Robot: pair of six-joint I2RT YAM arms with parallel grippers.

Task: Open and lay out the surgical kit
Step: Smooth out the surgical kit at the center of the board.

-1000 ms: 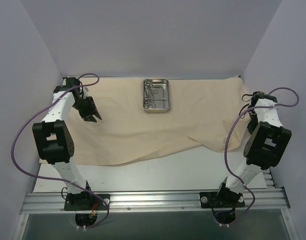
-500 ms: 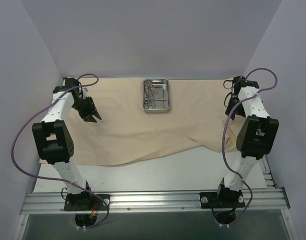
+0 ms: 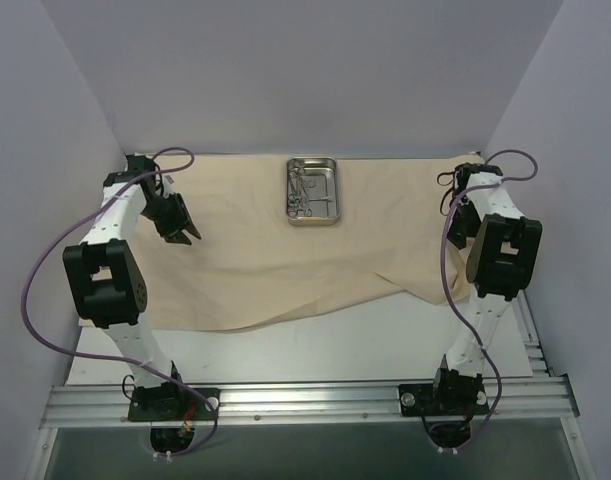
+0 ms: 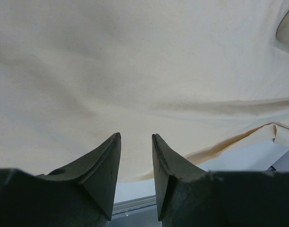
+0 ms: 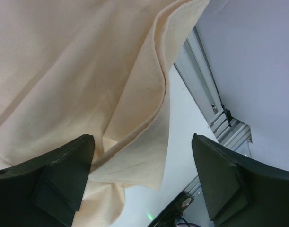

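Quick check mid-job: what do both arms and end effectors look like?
Left arm and right arm: white links, chunky black joint housings, a purple cable looping along each. Left end effector and right end effector are dark, tapered wedges.

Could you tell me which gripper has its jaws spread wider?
The right gripper: its jaws stand far apart, whereas the left gripper leaves only a narrow gap.

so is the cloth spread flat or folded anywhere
Mostly spread, not fully flat: the cloth covers the far part of the table, but its near right edge lies doubled over, layers visible in the right wrist view.
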